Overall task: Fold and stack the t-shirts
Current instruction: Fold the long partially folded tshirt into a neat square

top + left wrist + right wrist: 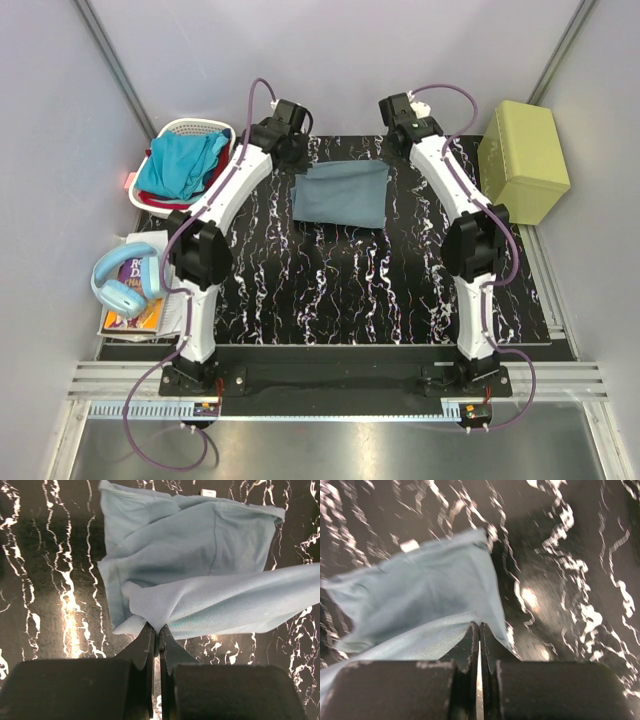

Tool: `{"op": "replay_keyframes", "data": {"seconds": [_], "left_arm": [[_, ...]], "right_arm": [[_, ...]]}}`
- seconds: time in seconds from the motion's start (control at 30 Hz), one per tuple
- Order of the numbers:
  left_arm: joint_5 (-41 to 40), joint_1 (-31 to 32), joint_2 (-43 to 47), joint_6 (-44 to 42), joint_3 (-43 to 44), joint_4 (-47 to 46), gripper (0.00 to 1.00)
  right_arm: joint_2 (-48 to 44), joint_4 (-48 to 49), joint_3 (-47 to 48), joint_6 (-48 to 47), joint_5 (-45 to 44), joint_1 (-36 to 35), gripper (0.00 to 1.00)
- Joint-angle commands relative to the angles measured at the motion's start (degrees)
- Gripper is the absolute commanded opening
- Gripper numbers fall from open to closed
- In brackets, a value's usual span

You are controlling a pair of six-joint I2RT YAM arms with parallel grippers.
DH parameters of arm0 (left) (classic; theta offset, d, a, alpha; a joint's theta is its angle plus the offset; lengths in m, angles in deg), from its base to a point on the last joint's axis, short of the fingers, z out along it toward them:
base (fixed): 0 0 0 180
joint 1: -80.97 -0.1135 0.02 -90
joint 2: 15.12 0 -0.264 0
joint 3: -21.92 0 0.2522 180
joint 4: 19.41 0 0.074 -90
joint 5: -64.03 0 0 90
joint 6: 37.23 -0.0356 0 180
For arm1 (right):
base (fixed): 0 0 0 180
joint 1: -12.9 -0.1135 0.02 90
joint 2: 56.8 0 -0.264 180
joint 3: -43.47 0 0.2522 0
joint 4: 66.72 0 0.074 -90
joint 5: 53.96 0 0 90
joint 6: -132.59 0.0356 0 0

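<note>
A muted grey-blue t-shirt point(340, 195) lies partly folded at the back middle of the black marbled table point(330, 290). My left gripper point(159, 630) is shut on a gathered edge of this t-shirt point(200, 565), and the pinched layer hangs raised over the rest of the cloth. My right gripper point(480, 626) is shut on another edge of the same t-shirt point(420, 595), at its right side. A brighter turquoise t-shirt point(182, 165) sits bunched in the white laundry basket point(160, 140) at the back left, with a strip of red cloth point(217, 175) beside it.
A pale green box point(523, 160) stands at the back right of the table. Blue headphones point(125, 280) rest on a book point(135, 315) to the left of the left arm. Grey walls close in the back and sides.
</note>
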State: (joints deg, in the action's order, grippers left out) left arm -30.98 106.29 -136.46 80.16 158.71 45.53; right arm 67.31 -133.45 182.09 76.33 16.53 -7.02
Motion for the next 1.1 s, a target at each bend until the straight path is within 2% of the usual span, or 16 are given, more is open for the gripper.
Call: {"op": "replay_keyframes", "data": {"seconds": [0.0,0.2,0.47,0.67,1.07], "left_arm": [[-4.74,-2.82,-0.56,-2.26,4.76,0.59,0.02],[-1.49,-4.49,-5.12,-2.17,7.49,-1.34,0.03],[2.99,-5.98,-12.51,-2.09,10.13,-3.45,0.05],[4.66,-7.21,-17.08,-1.56,13.03,-4.86,0.06],[4.48,-8.97,-18.14,-1.56,18.13,-6.88,0.06]], "right_arm": [[3.32,-2.75,10.64,-2.45,-5.28,1.38,0.00],[10.26,-3.72,17.69,-2.89,-4.66,2.17,0.00],[16.85,-3.72,19.37,-2.89,-3.43,3.05,0.00],[22.22,-4.07,24.10,-2.62,-2.38,4.80,0.00],[24.95,-1.88,29.39,-2.45,-0.71,6.12,0.00]]}}
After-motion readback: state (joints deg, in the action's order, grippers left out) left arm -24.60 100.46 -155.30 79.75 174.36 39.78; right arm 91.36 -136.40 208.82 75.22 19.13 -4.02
